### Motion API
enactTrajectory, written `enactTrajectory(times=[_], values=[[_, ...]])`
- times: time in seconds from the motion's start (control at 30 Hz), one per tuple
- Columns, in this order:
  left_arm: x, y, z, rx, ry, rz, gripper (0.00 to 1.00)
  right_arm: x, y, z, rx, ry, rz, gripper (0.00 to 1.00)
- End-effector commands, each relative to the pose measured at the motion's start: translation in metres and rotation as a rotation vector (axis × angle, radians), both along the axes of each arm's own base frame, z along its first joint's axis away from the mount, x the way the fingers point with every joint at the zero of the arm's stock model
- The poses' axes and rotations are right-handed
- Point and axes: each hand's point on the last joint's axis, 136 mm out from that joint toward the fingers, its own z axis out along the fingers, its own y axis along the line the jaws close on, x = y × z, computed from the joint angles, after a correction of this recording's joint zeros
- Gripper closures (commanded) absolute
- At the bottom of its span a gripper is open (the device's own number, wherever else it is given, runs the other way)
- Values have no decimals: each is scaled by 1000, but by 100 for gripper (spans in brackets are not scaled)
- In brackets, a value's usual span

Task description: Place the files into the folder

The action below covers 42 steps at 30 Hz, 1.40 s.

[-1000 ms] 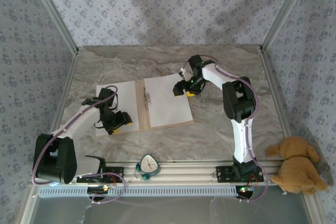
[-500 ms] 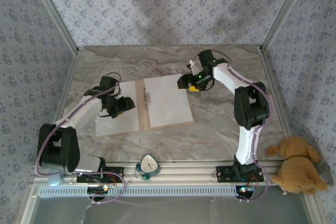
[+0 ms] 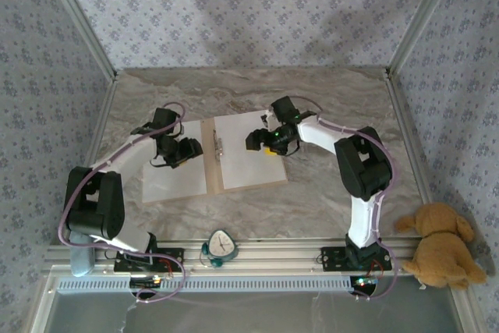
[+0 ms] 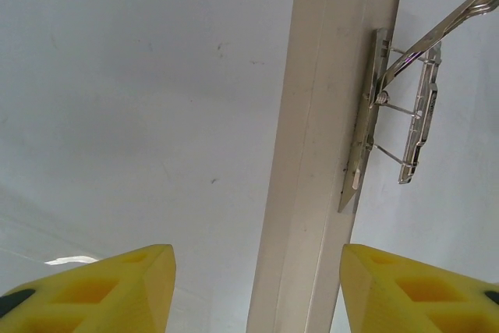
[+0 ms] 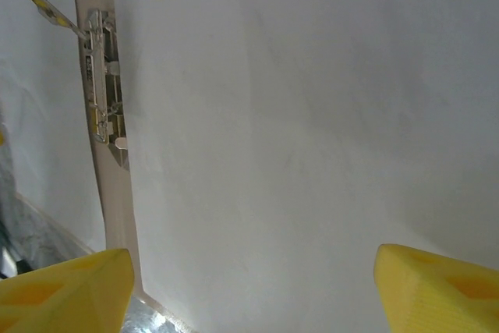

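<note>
Now right hand (image 3: 261,143) nearer folder clip (image 3: 217,145)

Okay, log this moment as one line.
left gripper: open, above left paper sheet | right gripper: open, above right paper sheet | folder: open flat | metal clip: lever raised

Grey, marble-veined worktop (image 3: 327,107) stands boxed in on three sides by walls papered in a pale lilac sprig pattern: the back wall (image 3: 249,13), the left wall (image 3: 39,115) and the right wall (image 3: 468,99). Slanting aluminium posts (image 3: 80,17) mark the two far corners, and a metal rail (image 3: 281,253) runs along the near edge. A tan plush bear (image 3: 438,246) slumps at the rail's right end; a small teal-and-white object (image 3: 220,246), possibly a timer, rests mid-rail. Light is soft, with a faint broad shadow across the back wall.
</note>
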Motion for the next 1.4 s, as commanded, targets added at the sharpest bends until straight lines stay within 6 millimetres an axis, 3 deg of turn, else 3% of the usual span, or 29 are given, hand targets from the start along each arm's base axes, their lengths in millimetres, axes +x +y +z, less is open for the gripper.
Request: enactTrajectory(times=[0.0,0.43,1.37], values=[[8,-3,7,-19,-18,-3,42,2,-7,6,-79,-60,-48,18],[2,-1,-1,-14,1,4,42,-10,-1,-11,-136,-44,-14,18],[-6,1,-6,-10,22,8,42,-37,-11,-35,-233,-18,58,18]])
